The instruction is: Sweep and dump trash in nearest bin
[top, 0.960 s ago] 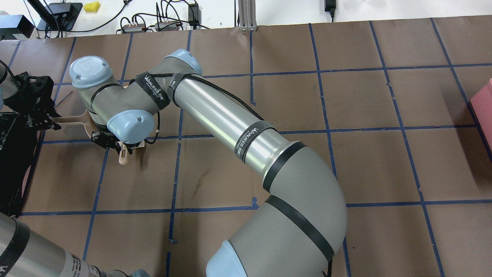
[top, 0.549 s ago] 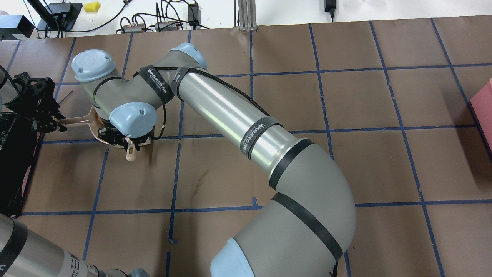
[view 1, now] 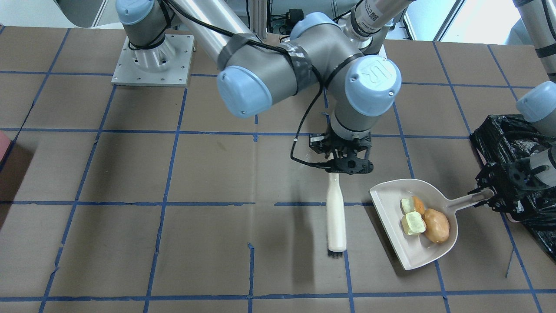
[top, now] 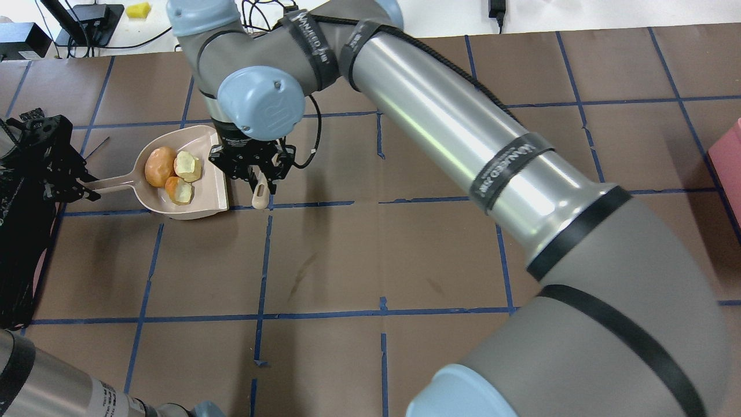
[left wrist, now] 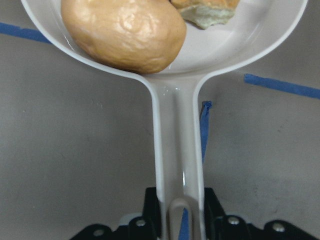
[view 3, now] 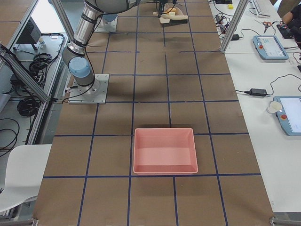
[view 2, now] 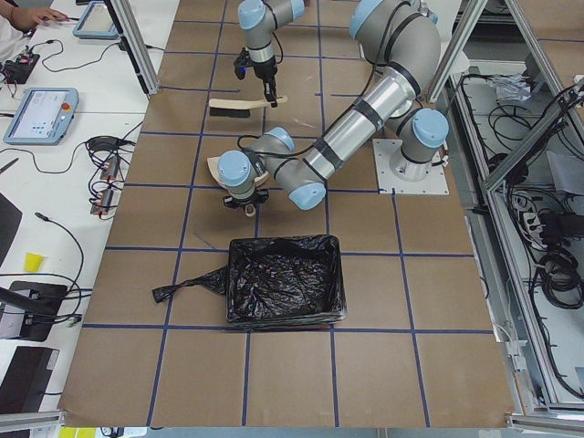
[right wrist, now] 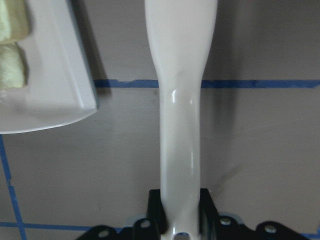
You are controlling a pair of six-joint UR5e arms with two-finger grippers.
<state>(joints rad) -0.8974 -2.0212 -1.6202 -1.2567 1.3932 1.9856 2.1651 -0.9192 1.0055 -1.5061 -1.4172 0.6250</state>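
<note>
The trash lies in a beige dustpan (view 1: 388, 201): a brown potato-like lump (view 1: 436, 225) and two orange and pale-yellow chunks (view 1: 412, 214). In the overhead view the dustpan (top: 200, 145) holds the lump (top: 159, 165) at its handle end. My left gripper (top: 78, 185) is shut on the dustpan's handle (left wrist: 179, 150), beside the black-bagged bin (view 1: 512, 139). My right gripper (view 1: 347, 165) is shut on a white brush (view 1: 336, 217), which hangs just off the pan's open edge. The brush handle (right wrist: 182, 100) fills the right wrist view.
The bin (top: 23, 243) stands on the table's left side, behind the left gripper. A pink tray without a bag (view 3: 164, 150) sits far off on the right side. The right arm's forearm (top: 463, 127) spans the table's middle.
The right arm has swung up and to the right with the brush, uncovering the dustpan with the trash in it. The left gripper has stayed on the handle.
</note>
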